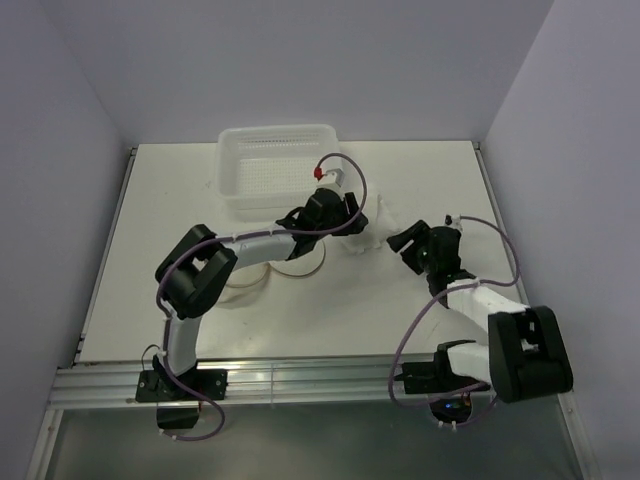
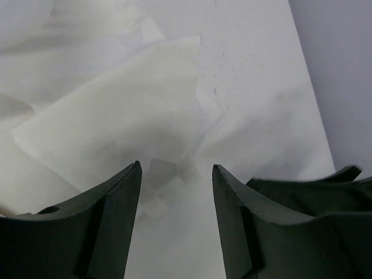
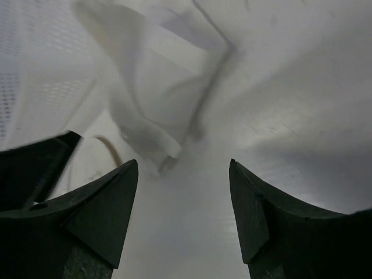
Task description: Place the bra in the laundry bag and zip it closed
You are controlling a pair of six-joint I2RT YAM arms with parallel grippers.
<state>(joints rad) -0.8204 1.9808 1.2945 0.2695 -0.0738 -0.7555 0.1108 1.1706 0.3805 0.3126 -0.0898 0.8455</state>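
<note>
The laundry bag is a crumpled white cloth on the table, just right of the basket. It fills the left wrist view [image 2: 128,110] and lies ahead of the jaws in the right wrist view [image 3: 148,87]. My left gripper [image 1: 357,222] is open at its left edge, jaws apart right over the fabric [image 2: 176,165], holding nothing. My right gripper [image 1: 403,243] is open and empty just right of the laundry bag. The bra, with round white cups and beige edges, lies under the left forearm; a strip of its rim [image 3: 111,150] shows in the right wrist view.
A white perforated basket [image 1: 233,150] stands at the back centre of the table; its wall also shows in the right wrist view [image 3: 35,70]. Walls close in the table on the left, back and right. A metal rail [image 1: 300,380] runs along the near edge.
</note>
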